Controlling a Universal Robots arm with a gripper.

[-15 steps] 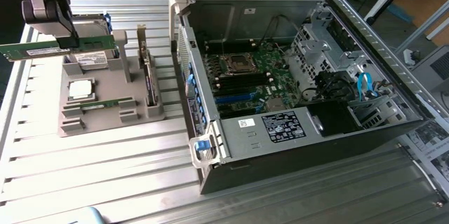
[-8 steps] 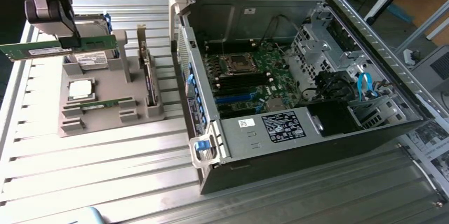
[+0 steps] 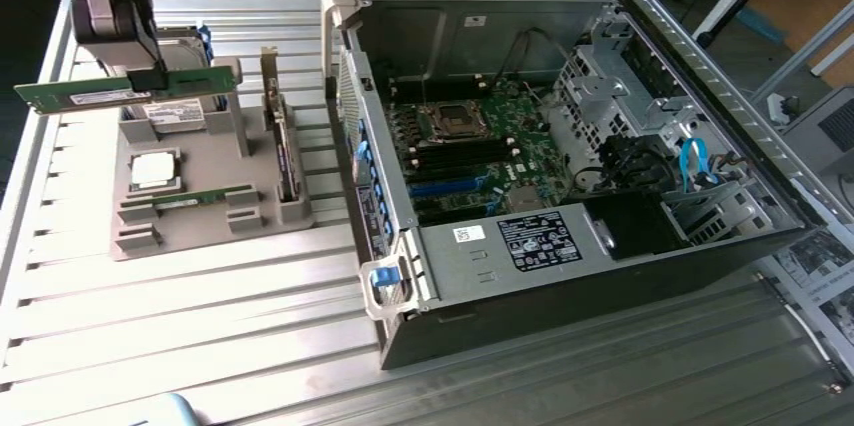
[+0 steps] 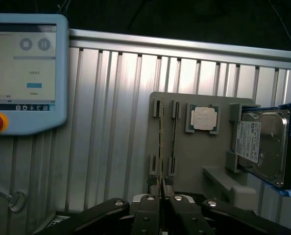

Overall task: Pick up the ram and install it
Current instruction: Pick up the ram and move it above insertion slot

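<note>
Between fingers (image 4: 148, 213), ram (image 3: 80, 96) edge-on

The surface (image 3: 200, 336) is bare metal with long ribs, and it shines where the light hits it. The holder (image 3: 187, 236) on it is grey plastic, dull and smooth. The ram (image 3: 80, 96) is a green board with a white paper label. The end effector (image 3: 147, 79) is black and a little glossy. The CPU chip (image 4: 204, 118) has a smooth silver metal top. The hard drive (image 4: 265, 147) is shiny metal with a white paper label. The computer case (image 3: 454, 36) is dull grey metal inside, with a blue plastic latch (image 3: 384, 281). The control panel (image 4: 62, 73) has a smooth pale blue plastic shell.
</note>
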